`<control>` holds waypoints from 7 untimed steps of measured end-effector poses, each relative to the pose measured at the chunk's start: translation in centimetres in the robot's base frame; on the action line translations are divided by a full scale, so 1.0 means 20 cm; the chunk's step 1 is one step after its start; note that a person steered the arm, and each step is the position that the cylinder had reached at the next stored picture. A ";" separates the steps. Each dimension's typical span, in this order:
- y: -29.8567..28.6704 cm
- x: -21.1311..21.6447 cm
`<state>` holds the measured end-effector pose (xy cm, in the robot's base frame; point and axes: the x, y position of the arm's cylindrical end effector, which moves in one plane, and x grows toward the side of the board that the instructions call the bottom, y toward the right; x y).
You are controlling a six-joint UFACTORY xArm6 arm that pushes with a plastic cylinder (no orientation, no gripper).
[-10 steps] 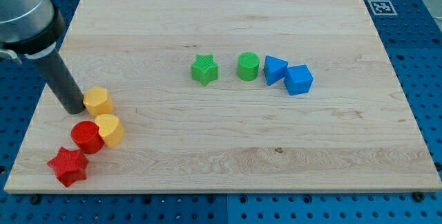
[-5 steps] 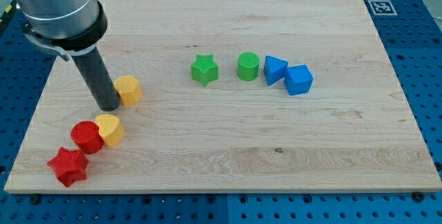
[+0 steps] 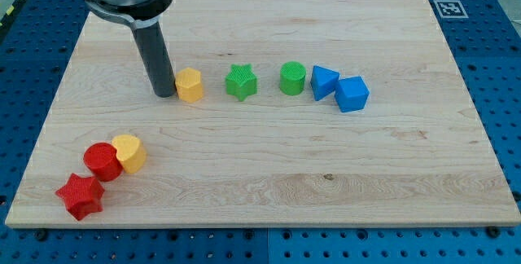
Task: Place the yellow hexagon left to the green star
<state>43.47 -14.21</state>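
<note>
The yellow hexagon (image 3: 190, 85) lies on the wooden board, a short way to the view's left of the green star (image 3: 241, 81), with a small gap between them. My tip (image 3: 164, 94) touches the hexagon's left side. The dark rod rises from it toward the view's top left.
A green cylinder (image 3: 292, 78), a blue triangular block (image 3: 324, 81) and a blue cube (image 3: 352, 94) stand in a row to the right of the star. At the bottom left sit a second yellow block (image 3: 129, 152), a red cylinder (image 3: 102, 161) and a red star (image 3: 80, 195).
My tip has pushed the yellow hexagon to the right and slightly up, from beside the bottom-left group to just left of the green star. The other blocks have not moved.
</note>
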 end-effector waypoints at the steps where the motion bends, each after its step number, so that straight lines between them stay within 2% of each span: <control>1: 0.01 -0.01; 4: 0.17 -0.07; 5: 0.14 -0.07; 7: -0.22 0.07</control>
